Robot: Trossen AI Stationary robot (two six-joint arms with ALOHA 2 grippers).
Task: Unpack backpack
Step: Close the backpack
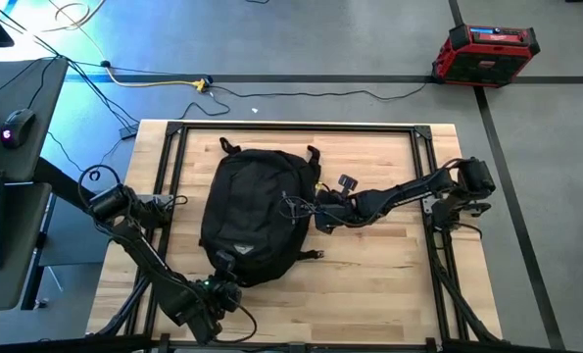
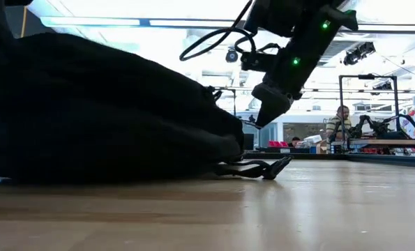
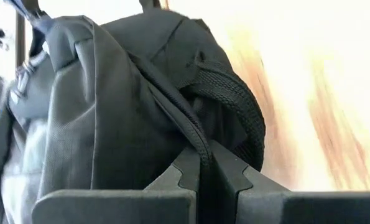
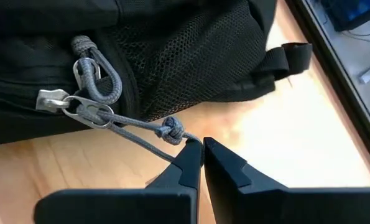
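The black backpack (image 1: 257, 216) lies flat on the middle of the wooden table, top toward the near edge; it fills the left of the low view (image 2: 109, 118). My left gripper (image 1: 224, 279) is at its near end, shut on a ridge of its fabric (image 3: 217, 171). My right gripper (image 1: 306, 211) is at its right side, shut on a grey zipper pull cord (image 4: 202, 149). A second grey pull (image 4: 101, 74) hangs loose beside the zipper slider (image 4: 88, 113). A black strap end (image 2: 256, 167) lies on the table. My left gripper pinches a raised seam of black fabric (image 3: 200, 146) at the backpack's near end between its two fingers; the backpack lies on the table. One layer or several, I cannot tell. My right gripper pinches the free end of the grey cord, just past its knot (image 4: 171, 129), at its fingertips (image 4: 188, 155). It comes from the table's right side. The cord runs straight and taut back to the slider; the backpack stays on the table.
Black frame rails (image 1: 173, 147) border the table top. Bare wood shows on the table's near right part (image 1: 369, 284). A red toolbox (image 1: 485, 51) and cables lie on the floor beyond the far edge. A desk with a mouse (image 1: 17, 126) stands to the left.
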